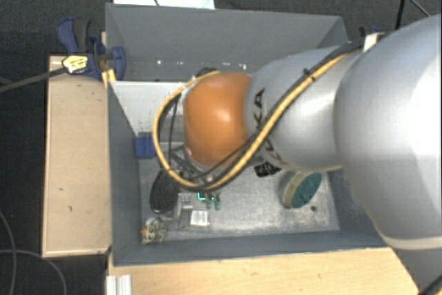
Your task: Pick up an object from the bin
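My gripper [194, 209] reaches down under the arm's orange cover to the bin's front left part, and only its lower metal end shows. A black oval thing [163, 193] lies right beside it on the left, close enough that I cannot tell whether they touch. A small mottled thing [153, 231] sits in the front left corner, a little below and left of the gripper. A blue block [143, 146] rests against the left wall, farther back.
A round teal and cream disc [302, 190] leans in the front right part of the bin. A small black thing [266, 168] peeks out beneath the arm. The arm and its cover hide most of the bin's middle and back.
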`<state>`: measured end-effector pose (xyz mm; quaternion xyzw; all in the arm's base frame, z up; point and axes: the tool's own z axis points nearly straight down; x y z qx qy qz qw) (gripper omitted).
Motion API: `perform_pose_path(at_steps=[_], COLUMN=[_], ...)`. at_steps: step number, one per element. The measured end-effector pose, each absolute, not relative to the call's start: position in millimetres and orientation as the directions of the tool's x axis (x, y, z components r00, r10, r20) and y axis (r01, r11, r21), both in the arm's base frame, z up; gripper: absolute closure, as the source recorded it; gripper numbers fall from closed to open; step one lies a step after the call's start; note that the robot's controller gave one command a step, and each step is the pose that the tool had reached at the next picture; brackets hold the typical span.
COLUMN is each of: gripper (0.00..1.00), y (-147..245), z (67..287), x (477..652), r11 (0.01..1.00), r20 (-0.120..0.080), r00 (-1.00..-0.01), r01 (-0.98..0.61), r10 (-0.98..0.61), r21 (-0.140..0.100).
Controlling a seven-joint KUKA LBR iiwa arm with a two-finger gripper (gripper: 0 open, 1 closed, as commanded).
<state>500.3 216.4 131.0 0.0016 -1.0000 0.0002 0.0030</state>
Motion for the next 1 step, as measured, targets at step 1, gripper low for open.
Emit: perform_pose_path(at_steps=[1], gripper=[0.00], y=[223.1], z=[76.2], x=[499.8], r11=[0.993], r20=[-0.020], r00=[-0.993], r01=[-0.114], r10=[-0.113], r21=[0.009])
